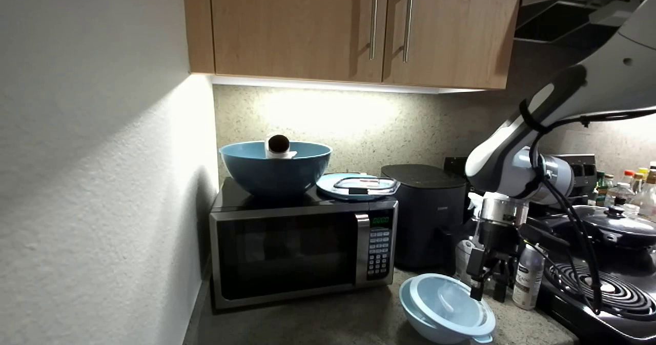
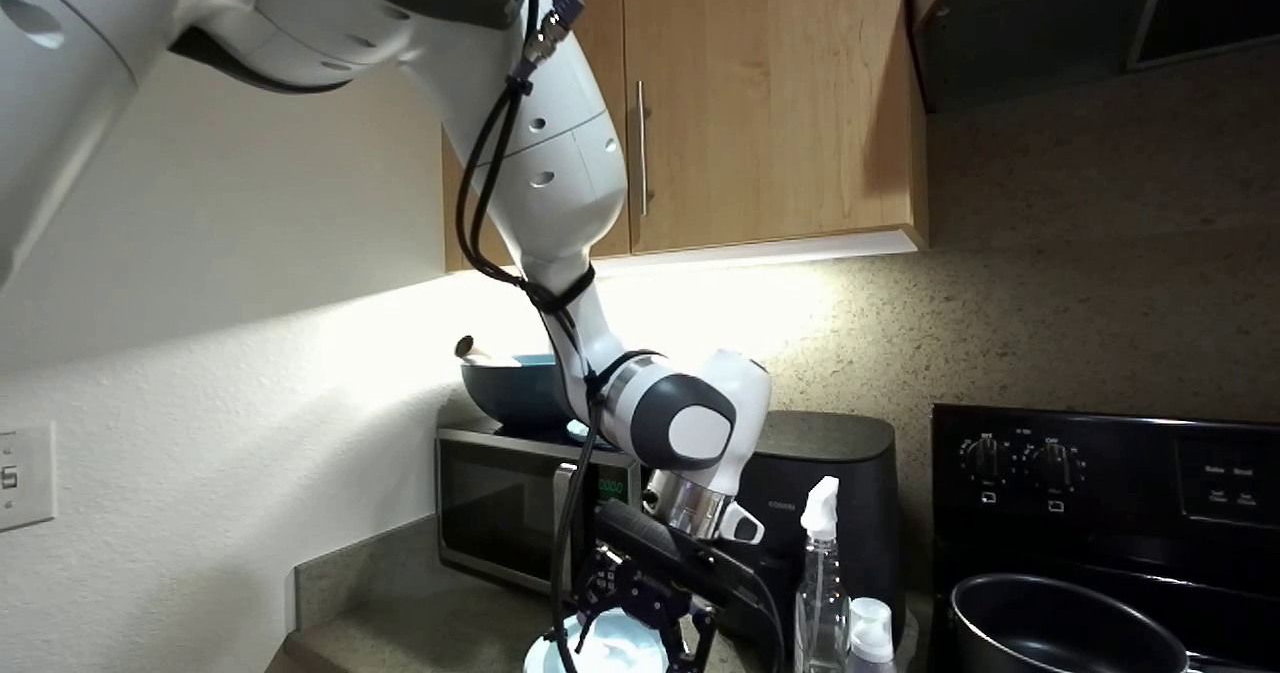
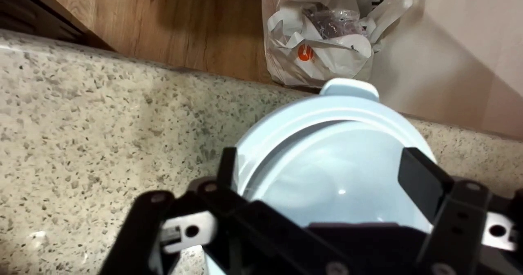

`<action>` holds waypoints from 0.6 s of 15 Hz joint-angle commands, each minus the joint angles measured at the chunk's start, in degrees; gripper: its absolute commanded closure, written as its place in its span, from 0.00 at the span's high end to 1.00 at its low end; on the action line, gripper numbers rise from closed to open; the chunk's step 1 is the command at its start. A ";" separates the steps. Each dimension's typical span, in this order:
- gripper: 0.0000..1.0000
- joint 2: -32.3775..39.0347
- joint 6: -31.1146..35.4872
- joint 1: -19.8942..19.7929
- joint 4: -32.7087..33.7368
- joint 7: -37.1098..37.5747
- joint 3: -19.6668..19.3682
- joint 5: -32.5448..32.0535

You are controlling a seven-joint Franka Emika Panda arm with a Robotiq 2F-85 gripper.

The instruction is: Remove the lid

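The gripper (image 1: 488, 293) has its fingers (image 3: 421, 181) spread wide and holds nothing. Below it is the lid (image 3: 347, 164), sitting askew on the bowl (image 1: 421, 324); whether a fingertip brushes the lid's rim is hard to tell from these angles. A bottle (image 1: 529, 278) stands near the gripper, and the microwave (image 1: 297, 252) sits well apart from it.
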 commanded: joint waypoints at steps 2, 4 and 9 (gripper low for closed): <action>1.00 4.99 2.35 -0.76 3.36 0.96 -0.70 0.50; 1.00 6.53 1.98 -1.34 4.72 0.79 -0.60 0.48; 1.00 6.75 1.77 -1.48 4.66 0.44 -0.29 -0.53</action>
